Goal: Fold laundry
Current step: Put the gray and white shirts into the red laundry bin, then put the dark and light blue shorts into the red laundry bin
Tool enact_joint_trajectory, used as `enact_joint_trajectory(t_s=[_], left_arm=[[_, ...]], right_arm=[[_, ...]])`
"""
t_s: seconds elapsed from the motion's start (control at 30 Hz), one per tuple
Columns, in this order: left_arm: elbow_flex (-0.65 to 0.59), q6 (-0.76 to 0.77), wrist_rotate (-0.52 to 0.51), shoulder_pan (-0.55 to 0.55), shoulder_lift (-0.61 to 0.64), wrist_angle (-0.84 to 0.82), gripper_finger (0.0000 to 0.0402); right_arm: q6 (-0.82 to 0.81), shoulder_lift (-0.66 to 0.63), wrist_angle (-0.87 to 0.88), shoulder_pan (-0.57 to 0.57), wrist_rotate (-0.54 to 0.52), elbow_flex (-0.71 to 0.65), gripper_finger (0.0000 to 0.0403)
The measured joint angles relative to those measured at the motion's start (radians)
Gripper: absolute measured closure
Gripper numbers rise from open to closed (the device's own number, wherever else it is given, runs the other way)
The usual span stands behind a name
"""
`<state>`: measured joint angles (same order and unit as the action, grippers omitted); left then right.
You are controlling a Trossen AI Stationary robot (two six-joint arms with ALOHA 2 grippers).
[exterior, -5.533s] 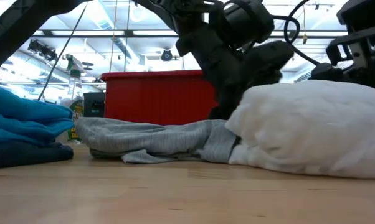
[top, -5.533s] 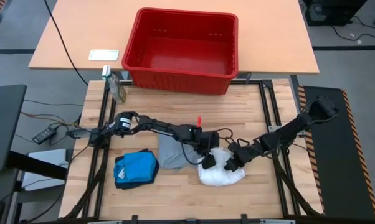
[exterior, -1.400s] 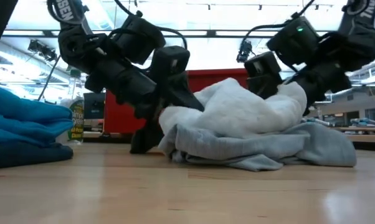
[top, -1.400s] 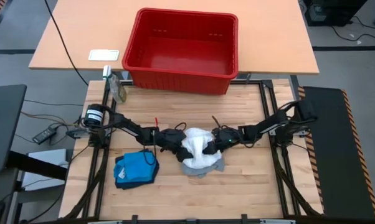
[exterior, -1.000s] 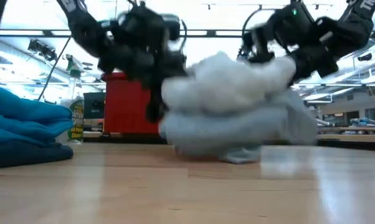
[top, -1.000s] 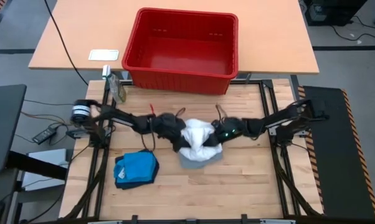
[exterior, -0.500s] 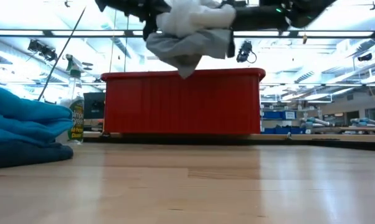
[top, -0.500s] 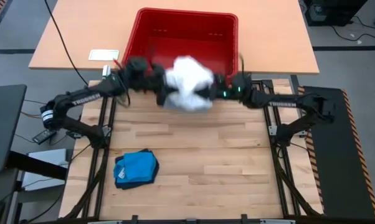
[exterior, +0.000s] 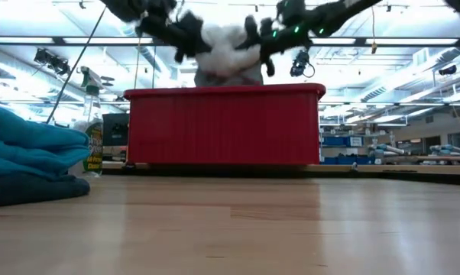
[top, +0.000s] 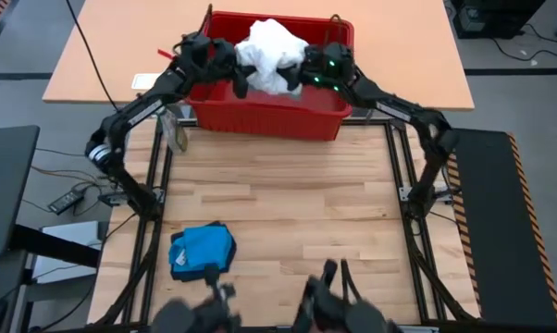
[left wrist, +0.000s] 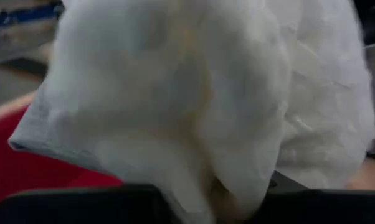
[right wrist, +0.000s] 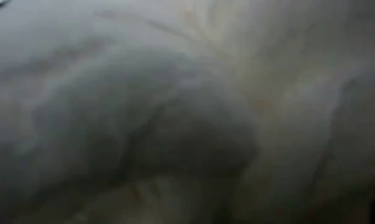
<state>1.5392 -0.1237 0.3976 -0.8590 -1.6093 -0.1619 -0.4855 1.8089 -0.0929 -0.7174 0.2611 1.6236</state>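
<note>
A bundle of laundry, white cloth over light grey, hangs above the red basket at the table's far edge. My left gripper is at its left side and my right gripper at its right side, both shut on it. In the low view the bundle sits just above the basket's rim. Cloth fills both wrist views. A bright blue garment lies folded on a dark navy one near the table's left front. My left gripper holds the bundle's left side, coming at it level from the table's left. The cloth hides the fingertips, so layers and part cannot be told. The bundle hangs clear, above the basket. My right gripper holds the bundle's right side, level from the table's right. Cloth covers the contact. The bundle sags between the two grippers.
A spray bottle stands at the far left by the basket, and a white card lies on the table behind. Dark shapes show at the near edge. Bare wood spans the table's middle.
Both grippers have lifted the white and grey bundle off the table's middle and carried it up and toward the far edge. It now hangs over the red basket. The blue garment has stayed in place.
</note>
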Motion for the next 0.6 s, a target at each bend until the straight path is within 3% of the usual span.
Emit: enact_joint_trajectory(t_s=[0.13, 0.2, 0.33, 0.4, 0.47, 0.6], left_arm=[[-0.005, 0.028, -0.057, -0.056, -0.118, 0.025, 0.0310], [-0.009, 0.030, -0.063, -0.078, -0.159, 0.021, 0.0305], [-0.009, 0.064, -0.078, -0.105, -0.176, 0.020, 0.0270], [-0.009, 0.064, -0.092, -0.110, -0.174, 0.021, 0.0243], [-0.009, 0.064, -0.098, -0.108, -0.170, 0.018, 0.0215], [-0.006, 0.051, -0.123, -0.107, -0.164, -0.053, 0.0168]], right_arm=[[0.009, 0.100, 0.103, -0.056, -0.024, 0.062, 0.0260], [0.003, 0.123, 0.175, -0.078, -0.020, 0.071, 0.0210], [-0.021, 0.117, 0.279, -0.111, -0.015, 0.078, 0.0067], [-0.044, 0.100, 0.337, -0.122, -0.049, 0.078, 0.0024], [-0.054, 0.083, 0.376, -0.127, -0.076, 0.078, 0.0022], [-0.023, 0.036, 0.386, -0.138, -0.103, 0.077, 0.0062]])
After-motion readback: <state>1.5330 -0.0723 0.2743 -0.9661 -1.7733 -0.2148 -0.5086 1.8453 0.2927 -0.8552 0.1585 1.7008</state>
